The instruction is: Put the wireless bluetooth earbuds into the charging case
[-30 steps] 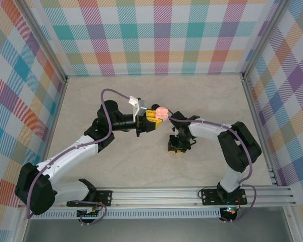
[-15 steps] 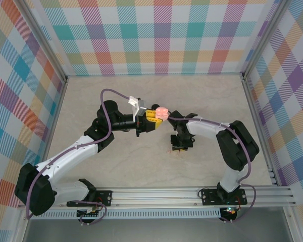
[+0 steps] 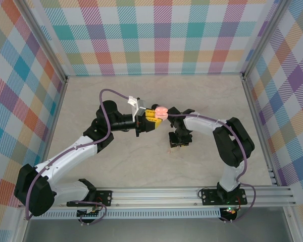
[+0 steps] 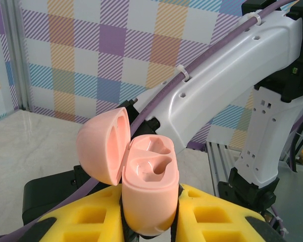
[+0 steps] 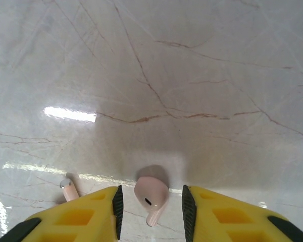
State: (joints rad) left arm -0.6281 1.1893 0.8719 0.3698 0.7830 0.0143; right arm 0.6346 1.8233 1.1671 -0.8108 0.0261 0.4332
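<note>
My left gripper (image 3: 152, 120) (image 4: 149, 224) is shut on the pale pink charging case (image 3: 160, 111) (image 4: 149, 194), held above the table with its lid (image 4: 103, 146) swung open to the left. Both wells in the case are empty. My right gripper (image 3: 177, 142) (image 5: 152, 204) is down at the tabletop and open. One pink earbud (image 5: 151, 194) lies between its yellow fingers (image 5: 81, 219), touching neither. A second pink earbud (image 5: 68, 189) lies just outside the left finger. The black pair is out of view.
The right arm's white link (image 4: 227, 75) passes close behind the held case. The marble tabletop (image 3: 116, 91) is bounded by plaid walls and a metal rail (image 3: 192, 194) at the near edge.
The right wrist has shifted slightly back and is now over the pink earbud. The left arm and the open case have stayed still.
</note>
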